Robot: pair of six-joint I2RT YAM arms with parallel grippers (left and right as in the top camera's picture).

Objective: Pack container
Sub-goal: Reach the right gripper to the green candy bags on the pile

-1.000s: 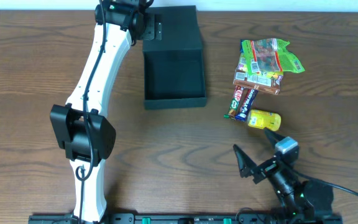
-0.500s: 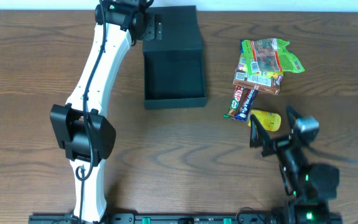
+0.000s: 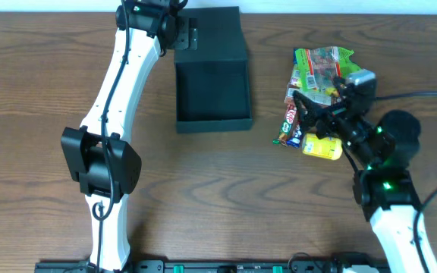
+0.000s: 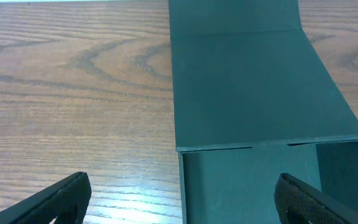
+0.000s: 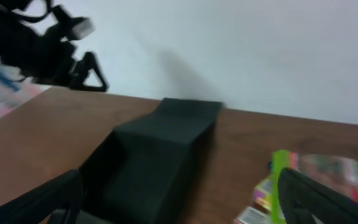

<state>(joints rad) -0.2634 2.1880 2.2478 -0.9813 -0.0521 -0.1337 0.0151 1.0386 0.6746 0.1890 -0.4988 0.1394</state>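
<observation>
The container (image 3: 211, 95) is a black square box standing open on the wooden table, its flap lid (image 3: 217, 34) laid back toward the far edge. In the left wrist view the flap (image 4: 253, 81) fills the upper right and the box's empty inside (image 4: 247, 186) sits below it. My left gripper (image 4: 182, 179) is open over the box's left wall by the hinge. My right gripper (image 3: 321, 97) hovers open above the snack pile, holding nothing. The blurred right wrist view faces the container (image 5: 151, 155), with a green packet (image 5: 316, 174) at the right.
The snack pile holds a green packet (image 3: 328, 67), a brown bar (image 3: 315, 100), a dark wrapped bar (image 3: 293, 125) and a yellow can (image 3: 323, 147). My left arm (image 3: 116, 98) stretches along the box's left side. A pale wall (image 5: 241, 50) rises behind the table.
My right arm has swung from the table's front edge up and back to the snack pile, still open. The left arm and the container have not moved.
</observation>
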